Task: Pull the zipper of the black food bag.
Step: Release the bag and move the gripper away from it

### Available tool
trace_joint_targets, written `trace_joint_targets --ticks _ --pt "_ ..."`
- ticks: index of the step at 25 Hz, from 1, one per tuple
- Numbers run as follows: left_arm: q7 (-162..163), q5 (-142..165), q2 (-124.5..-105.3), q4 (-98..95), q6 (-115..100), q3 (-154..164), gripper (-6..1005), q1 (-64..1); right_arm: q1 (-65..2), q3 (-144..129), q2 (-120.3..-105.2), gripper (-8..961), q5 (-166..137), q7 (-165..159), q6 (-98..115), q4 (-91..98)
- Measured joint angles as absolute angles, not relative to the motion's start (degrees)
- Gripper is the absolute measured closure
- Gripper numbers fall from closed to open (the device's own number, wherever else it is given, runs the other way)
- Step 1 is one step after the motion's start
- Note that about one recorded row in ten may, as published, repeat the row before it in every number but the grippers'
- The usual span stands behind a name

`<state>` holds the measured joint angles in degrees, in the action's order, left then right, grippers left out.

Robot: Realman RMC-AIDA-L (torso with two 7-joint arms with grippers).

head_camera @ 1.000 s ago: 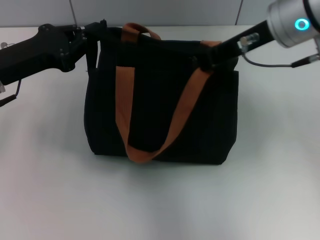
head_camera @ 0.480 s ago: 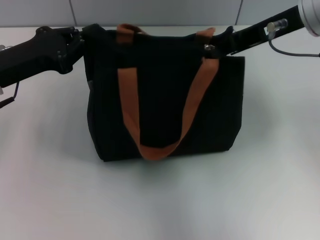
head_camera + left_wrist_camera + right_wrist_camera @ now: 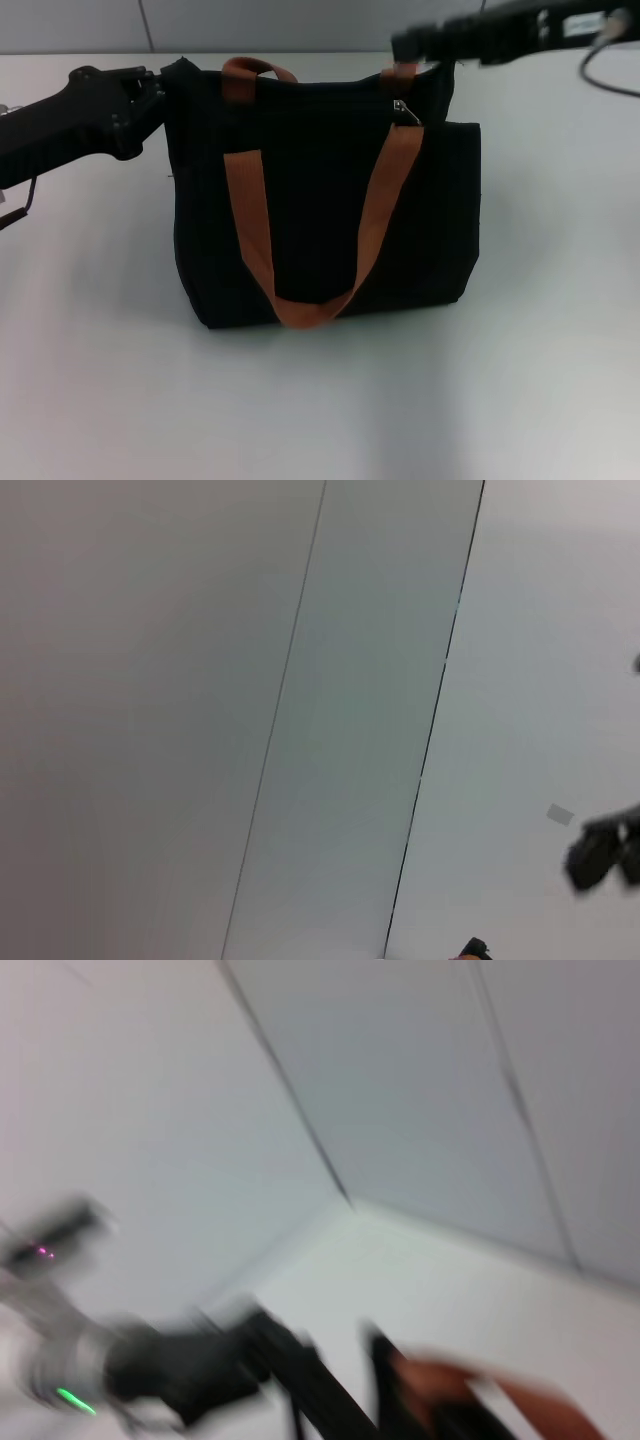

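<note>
Two arms flank the black food bag (image 3: 325, 200), which stands upright on a white table (image 3: 540, 350), and the risks at this moment lie mostly with the bag itself: its soft fabric body looks likely to tip or slide if the pull on the zip track comes harder than the hold at the opposite corner can resist. The left gripper (image 3: 165, 85) is pressed against the bag's upper corner on the robot's left, apparently bracing or pinching the fabric, though whether its fingers are clamped cannot be made out. The right gripper (image 3: 415, 42) hangs above the bag's top edge on the robot's right, apart from the zipper (image 3: 405, 110), and whether it is spread or closed cannot be told either. A reach from there could snag the near strap handle (image 3: 300, 240), whose right end rises just beside the pull tab, or miss the small tab altogether and push the slider instead. The tab shows as a small silver glint dangling at the right end of the top seam, just below the right arm. The bag is boxy, dark and wide, its brown-orange webbing looping down the front face in a U, with a second handle (image 3: 250, 70) peeking over the back edge. Neither wrist view shows the bag clearly; both look mainly at pale wall panels.
</note>
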<state>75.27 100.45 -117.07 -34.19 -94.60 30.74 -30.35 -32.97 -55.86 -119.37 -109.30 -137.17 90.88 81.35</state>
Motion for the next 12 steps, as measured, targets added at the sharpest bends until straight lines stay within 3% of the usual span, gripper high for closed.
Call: trace_joint_targets --ticks 6,12 --pt "75.28 100.38 -117.37 -33.76 -94.35 30.72 970 -30.10 -28.62 -48.22 -118.26 600 -90.08 -111.10 99.27 67.27" --pt "75.20 100.37 -117.42 -32.71 -93.13 30.76 969 -29.45 -26.71 -45.01 -114.06 384 -91.53 -85.91 116.12 45.52"
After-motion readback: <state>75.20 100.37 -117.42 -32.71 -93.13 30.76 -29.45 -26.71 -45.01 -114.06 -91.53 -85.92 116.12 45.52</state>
